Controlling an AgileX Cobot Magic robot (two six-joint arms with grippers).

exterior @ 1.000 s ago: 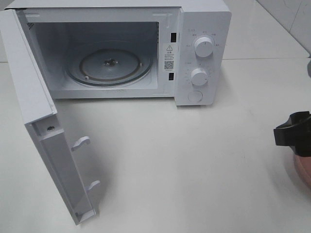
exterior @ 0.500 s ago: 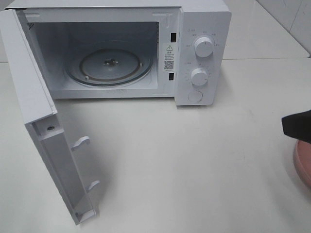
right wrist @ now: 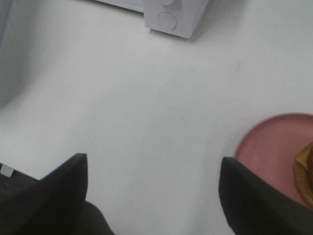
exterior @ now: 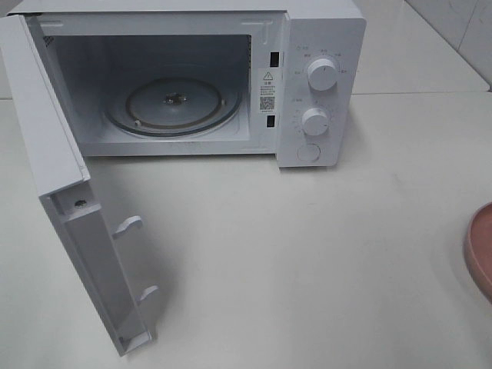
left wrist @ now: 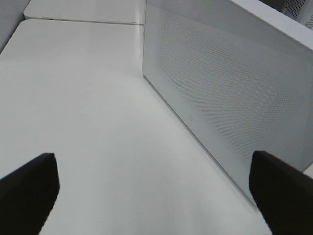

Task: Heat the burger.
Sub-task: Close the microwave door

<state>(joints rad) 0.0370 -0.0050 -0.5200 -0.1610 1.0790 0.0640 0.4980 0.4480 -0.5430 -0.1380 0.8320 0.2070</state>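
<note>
From the high exterior view, the white box-shaped microwave oven stands at the back of the pale table, its door swung fully out, so the round glass turntable lies exposed, probably to receive the food. Only the rim of the round pink plate shows at the table's right edge; neither arm appears here.

The left wrist view shows the left claw released, its 2 dark fingers spread wide above bare table beside the microwave's perforated open door, grasping nothing.

In the right wrist view, the right claw is likewise spread and empty above the table, just beside the plate. The burger sits on that plate, only its yellow-and-brown edge visible, not yet picked up.
</note>
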